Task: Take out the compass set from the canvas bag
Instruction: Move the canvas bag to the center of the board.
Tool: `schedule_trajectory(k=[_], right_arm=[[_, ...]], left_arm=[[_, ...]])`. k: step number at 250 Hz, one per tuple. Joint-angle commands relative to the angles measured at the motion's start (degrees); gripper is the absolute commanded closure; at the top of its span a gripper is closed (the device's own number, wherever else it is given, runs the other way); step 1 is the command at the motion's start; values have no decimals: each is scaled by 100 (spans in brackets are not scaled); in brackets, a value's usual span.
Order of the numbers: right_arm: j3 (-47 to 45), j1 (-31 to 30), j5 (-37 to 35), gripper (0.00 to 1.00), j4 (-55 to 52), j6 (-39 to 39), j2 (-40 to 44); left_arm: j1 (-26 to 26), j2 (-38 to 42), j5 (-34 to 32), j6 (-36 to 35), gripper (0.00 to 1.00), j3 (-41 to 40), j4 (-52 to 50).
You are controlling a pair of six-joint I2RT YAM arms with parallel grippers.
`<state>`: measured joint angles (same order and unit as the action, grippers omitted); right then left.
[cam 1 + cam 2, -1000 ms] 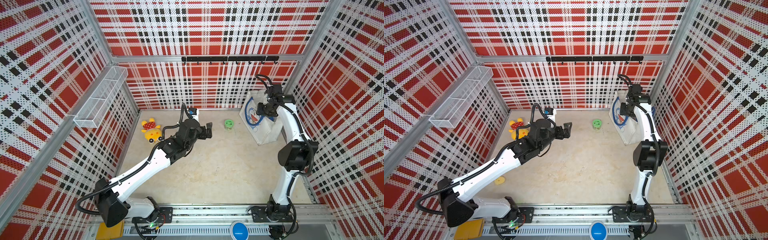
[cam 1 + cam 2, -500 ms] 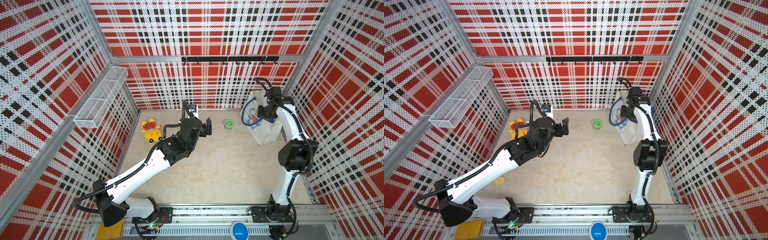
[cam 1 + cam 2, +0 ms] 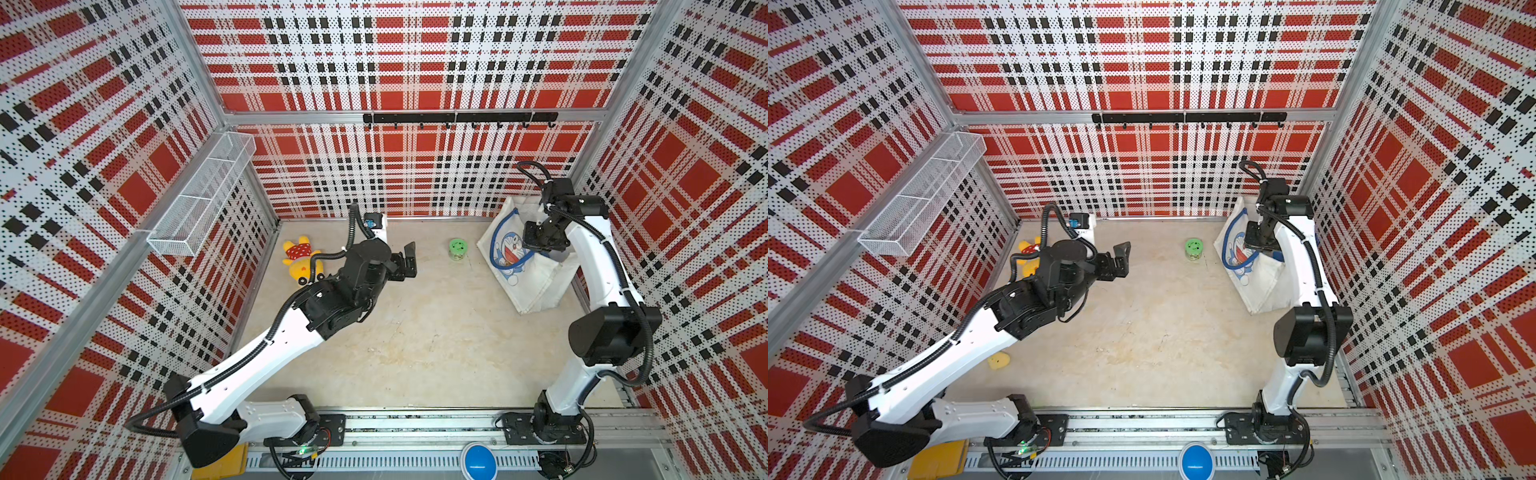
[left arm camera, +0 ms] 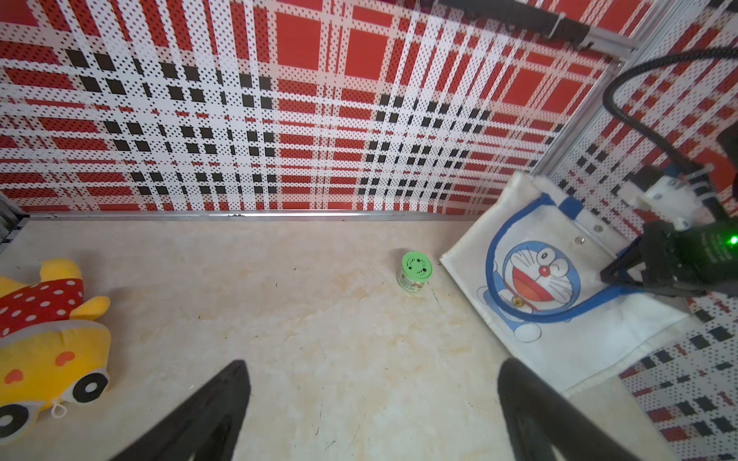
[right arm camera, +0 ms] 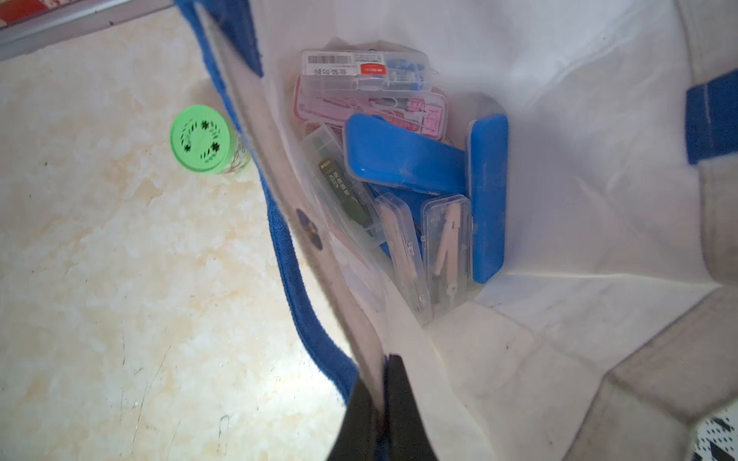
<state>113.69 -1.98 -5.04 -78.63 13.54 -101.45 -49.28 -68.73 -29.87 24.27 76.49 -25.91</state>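
The white canvas bag [image 3: 536, 278] [image 3: 1262, 291] with its blue cat print stands open at the back right. My right gripper [image 3: 538, 245] [image 5: 385, 359] is shut on the bag's front rim beside the blue handle. Inside the bag [image 5: 579, 199] lie several cases. A clear one holding a compass set [image 5: 447, 239] rests against a blue case, with a second clear compass case next to it. My left gripper [image 3: 410, 259] [image 4: 373, 367] hangs open and empty above the middle of the table, pointing toward the bag [image 4: 559, 351].
A green-lidded jar [image 3: 458, 248] [image 5: 201, 139] stands just left of the bag. A yellow plush toy [image 3: 301, 259] [image 4: 48, 331] lies at the back left. A wire basket [image 3: 203, 195] hangs on the left wall, and a hook rail [image 3: 457, 118] on the back wall.
My right gripper has closed onto the bag's rim, and the blue handle has shifted with it. The left arm has barely moved and stays open.
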Motion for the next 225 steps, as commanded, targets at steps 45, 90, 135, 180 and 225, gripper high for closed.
schedule_trajectory(k=[45,90,135,180,225], right_arm=[[-523,-546,-136,100,-467,687,1169],[-768,-1327,-160,100,-636,1161,1408],[-1044,-2409,-101,100,-460,1985,1457],[-1227,-3315,-274,100,-269,2775,1376],[-1202,-3573,-377,64,-83,3071,1618]], left_arm=[[29,544,-46,337,4,-339,-147],[511,582,583,600,9,-517,-98],[1109,623,1367,743,13,-615,-123],[1511,742,2020,929,16,-828,-131],[1496,661,2680,1032,17,-824,-262]])
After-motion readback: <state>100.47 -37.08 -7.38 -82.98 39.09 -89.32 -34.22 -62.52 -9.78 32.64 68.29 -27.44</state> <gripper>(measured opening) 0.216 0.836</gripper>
